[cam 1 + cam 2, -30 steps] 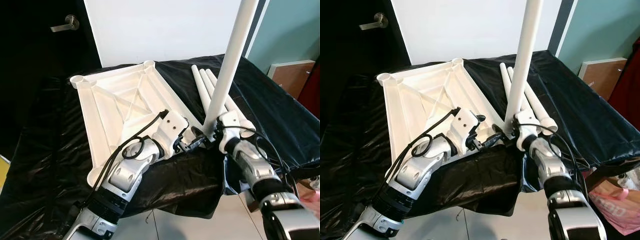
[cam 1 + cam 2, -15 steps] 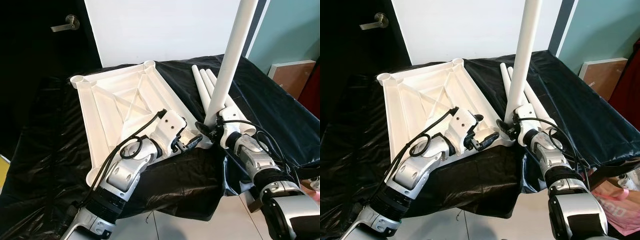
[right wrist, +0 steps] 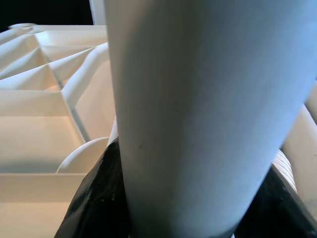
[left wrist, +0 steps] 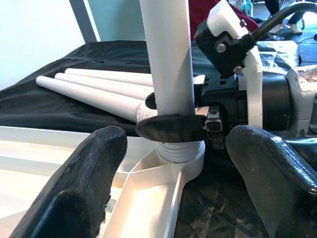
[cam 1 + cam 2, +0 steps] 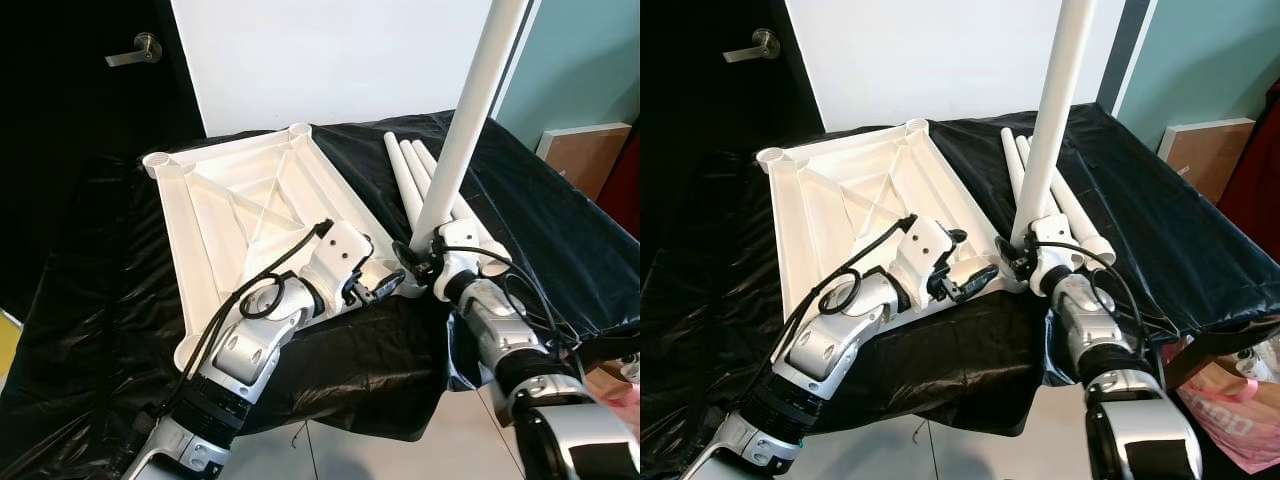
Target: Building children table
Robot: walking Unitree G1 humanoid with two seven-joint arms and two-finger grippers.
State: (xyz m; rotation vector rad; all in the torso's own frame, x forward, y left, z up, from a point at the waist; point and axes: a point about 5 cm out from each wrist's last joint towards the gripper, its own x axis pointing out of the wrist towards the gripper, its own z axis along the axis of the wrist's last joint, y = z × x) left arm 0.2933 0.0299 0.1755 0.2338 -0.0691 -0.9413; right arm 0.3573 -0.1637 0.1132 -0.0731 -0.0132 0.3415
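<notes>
A white table top (image 5: 240, 200) lies upside down on a black cloth. A white leg (image 5: 465, 140) stands upright in the socket (image 4: 181, 153) at its near right corner, leaning slightly right. My right gripper (image 5: 418, 258) is shut on the leg just above the socket; one of its fingers (image 4: 171, 128) wraps across the leg's base. My left gripper (image 5: 380, 287) is open beside that corner, with its fingers (image 4: 94, 168) spread and nothing between them. Three loose legs (image 5: 410, 170) lie side by side behind the upright one.
The black cloth (image 5: 360, 380) hangs over the front edge of the surface, above a tiled floor. A dark door with a handle (image 5: 130, 50) is at the far left. A wooden cabinet (image 5: 590, 150) and a pink bag (image 5: 1230, 410) stand on the right.
The upright leg's top has leaned a little to the right. My right wrist has shifted around its base while keeping hold. The left gripper has drawn back slightly from the socket.
</notes>
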